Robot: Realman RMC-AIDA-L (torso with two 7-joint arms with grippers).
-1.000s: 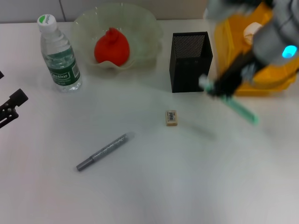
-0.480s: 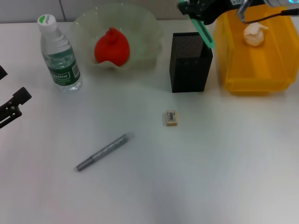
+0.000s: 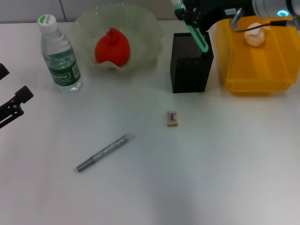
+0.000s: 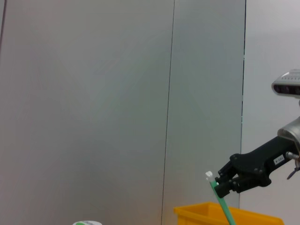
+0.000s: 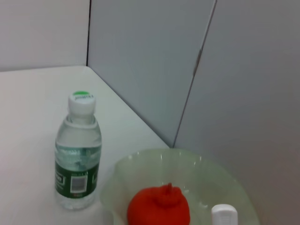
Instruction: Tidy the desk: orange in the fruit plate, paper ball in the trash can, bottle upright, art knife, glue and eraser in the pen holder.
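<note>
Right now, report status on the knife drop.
Right tool shut on knife, tilted, lower end over the pen holder. Left tool parked at table edge. Glue and eraser on table.

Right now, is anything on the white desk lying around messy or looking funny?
Yes. A thin grey glue stick and a tiny beige eraser lie loose on the desk, outside the black mesh pen holder. The right gripper holds the mint-green art knife tilted over that holder. Nothing is spilled.
</note>
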